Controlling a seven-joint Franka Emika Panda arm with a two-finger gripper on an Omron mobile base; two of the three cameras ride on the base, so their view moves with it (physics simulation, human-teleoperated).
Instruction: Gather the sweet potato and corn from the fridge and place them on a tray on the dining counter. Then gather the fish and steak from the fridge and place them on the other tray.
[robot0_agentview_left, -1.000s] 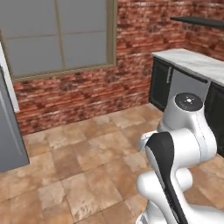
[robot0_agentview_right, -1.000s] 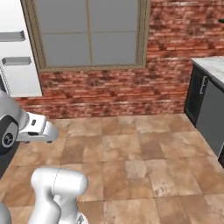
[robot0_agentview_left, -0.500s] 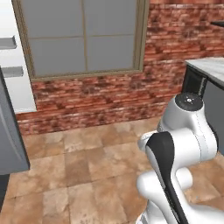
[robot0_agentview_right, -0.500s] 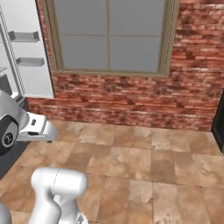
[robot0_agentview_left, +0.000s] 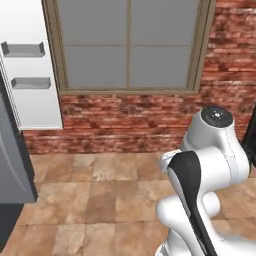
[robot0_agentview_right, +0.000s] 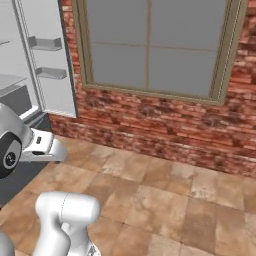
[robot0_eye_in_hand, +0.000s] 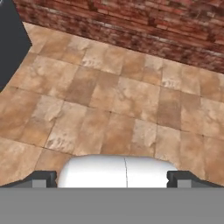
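The fridge (robot0_agentview_left: 14, 165) stands at the left with its door (robot0_agentview_left: 31, 70) swung open, white inside, with two small grey door bins. In the right base view the same door (robot0_agentview_right: 50, 65) hangs open and pale inner shelves (robot0_agentview_right: 11, 82) show at the far left. My gripper (robot0_eye_in_hand: 112, 179) is open, its two dark fingertips (robot0_eye_in_hand: 43, 178) spread wide, pointing down at bare floor tiles with nothing between them. A dark corner of the fridge (robot0_eye_in_hand: 11, 39) sits at the upper left of the hand view. The sweet potato, corn, fish, steak, trays and dining counter are out of view.
A red brick wall (robot0_agentview_left: 125, 120) with a large framed window (robot0_agentview_left: 130, 45) faces me. Brown floor tiles (robot0_agentview_right: 165, 200) stretch between me and the wall. A sliver of black cabinet (robot0_agentview_left: 251, 135) shows at the right edge.
The whole picture has shifted: the base has turned left. The window now sits ahead, the open fridge door has come into view, and the black cabinets have slid off to the right.
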